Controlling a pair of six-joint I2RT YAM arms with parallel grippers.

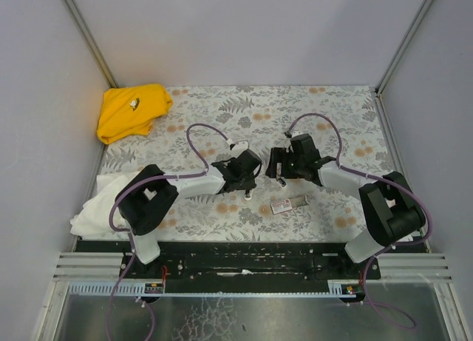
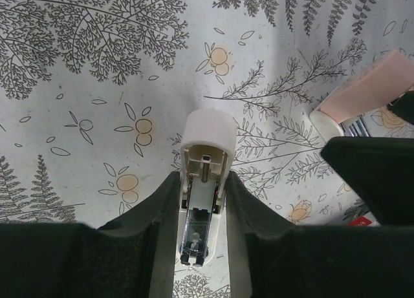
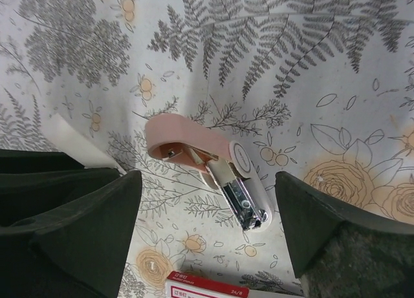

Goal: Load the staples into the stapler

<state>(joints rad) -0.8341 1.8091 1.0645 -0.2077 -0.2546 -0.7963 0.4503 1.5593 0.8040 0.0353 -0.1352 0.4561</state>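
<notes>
The pink-and-white stapler (image 3: pixel 194 143) lies on the floral cloth with its pink lid swung open and its dark metal magazine (image 3: pixel 240 201) bare. It sits between the wide-open fingers of my right gripper (image 3: pixel 207 214), untouched. It also shows in the left wrist view (image 2: pixel 369 85) and as a small shape in the top view (image 1: pixel 283 183). My left gripper (image 2: pixel 202 233) is shut on a second small white stapler body (image 2: pixel 207 139) with a dark metal channel, lying flat on the cloth (image 1: pixel 247 195). No loose strip of staples is in view.
The staple box with the red-and-white label (image 1: pixel 288 204) lies just in front of both grippers; its edge shows in the right wrist view (image 3: pixel 207 286). A yellow cloth (image 1: pixel 133 110) lies at the back left, a white cloth (image 1: pixel 92 208) at the left edge.
</notes>
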